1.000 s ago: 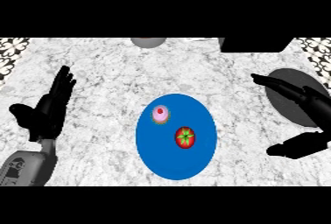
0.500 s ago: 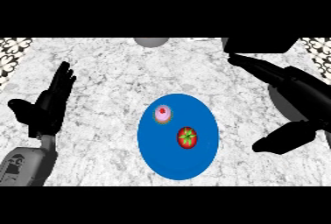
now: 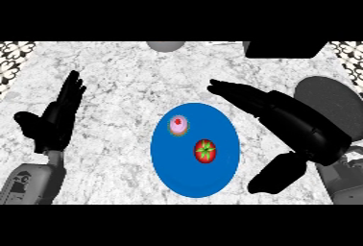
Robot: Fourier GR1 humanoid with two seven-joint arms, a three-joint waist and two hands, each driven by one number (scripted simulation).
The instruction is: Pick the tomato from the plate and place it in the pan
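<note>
Left hand (image 3: 53, 122) open at view's left, fingers (image 3: 71, 91) straight, pointing up, thumb (image 3: 28, 120) out sideways, resting. Left forearm (image 3: 32, 180) enters at lower left. Right hand (image 3: 297, 127) open too: its fingers stretch toward upper left, its thumb spread wide below. Right forearm (image 3: 347, 185) at lower right.

pink-topped cake (image 3: 178, 125) centre | grey dome (image 3: 165, 45) far edge | black block (image 3: 284, 49) far right

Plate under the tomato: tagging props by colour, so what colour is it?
The plate is plain blue, seen best in the head view.
</note>
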